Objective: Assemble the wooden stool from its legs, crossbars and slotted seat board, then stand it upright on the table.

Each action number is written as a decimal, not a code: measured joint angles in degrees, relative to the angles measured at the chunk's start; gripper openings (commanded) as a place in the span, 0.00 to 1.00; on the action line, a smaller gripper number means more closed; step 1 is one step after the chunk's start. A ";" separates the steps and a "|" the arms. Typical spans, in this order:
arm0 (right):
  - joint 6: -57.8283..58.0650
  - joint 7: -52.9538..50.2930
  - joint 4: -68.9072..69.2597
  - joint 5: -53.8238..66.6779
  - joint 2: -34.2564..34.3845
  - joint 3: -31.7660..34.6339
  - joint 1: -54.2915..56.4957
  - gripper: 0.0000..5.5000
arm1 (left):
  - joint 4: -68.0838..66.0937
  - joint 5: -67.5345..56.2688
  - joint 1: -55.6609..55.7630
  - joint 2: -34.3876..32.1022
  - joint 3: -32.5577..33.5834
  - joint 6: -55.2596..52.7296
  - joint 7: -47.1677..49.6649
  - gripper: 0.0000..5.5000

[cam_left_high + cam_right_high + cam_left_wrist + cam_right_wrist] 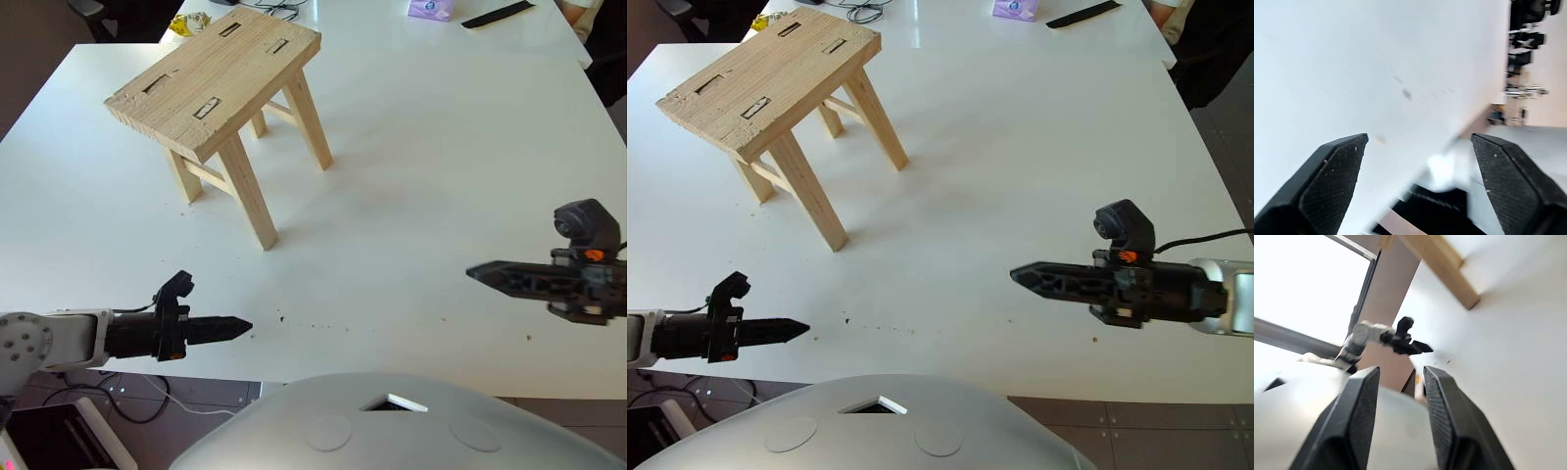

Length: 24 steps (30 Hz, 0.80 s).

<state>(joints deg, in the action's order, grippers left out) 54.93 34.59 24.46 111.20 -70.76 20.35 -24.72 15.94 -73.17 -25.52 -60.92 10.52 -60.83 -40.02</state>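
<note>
Left wrist view: left tool (1419, 139) spread | right eye view: stool (774, 78) upright

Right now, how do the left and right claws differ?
The left claw is opened wide; the right claw shows only a narrow gap. The left claw hangs nearer the front edge of the table, the right claw farther in over it. Both are empty, point toward each other, and touch nothing.
</note>
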 measured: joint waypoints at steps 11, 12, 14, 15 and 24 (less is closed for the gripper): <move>-26.83 -26.63 4.64 -46.84 32.06 -12.82 1.21 0.30 | -2.42 34.53 1.34 20.19 -4.60 40.20 8.13 0.71; -28.67 -27.61 3.98 -51.18 33.71 -14.45 1.40 0.30 | -3.75 36.92 2.05 21.96 -4.78 42.44 9.92 0.71; -33.27 -29.46 1.55 -61.37 36.72 -17.98 2.37 0.30 | -6.63 42.20 3.95 25.86 -5.65 47.23 13.79 0.71; -35.39 -30.11 -0.15 -65.86 38.03 -19.39 3.12 0.30 | -8.14 44.33 4.99 27.79 -5.98 49.23 15.59 0.71; -56.41 -32.10 -26.87 -92.40 52.72 -24.08 14.06 0.47 | -30.58 61.56 21.65 42.88 -8.40 69.64 28.95 0.72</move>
<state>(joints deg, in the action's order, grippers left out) -1.47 2.49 -2.41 18.80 -18.03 -3.73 -10.66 -14.64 -11.61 -3.88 -18.05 2.12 8.80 -11.07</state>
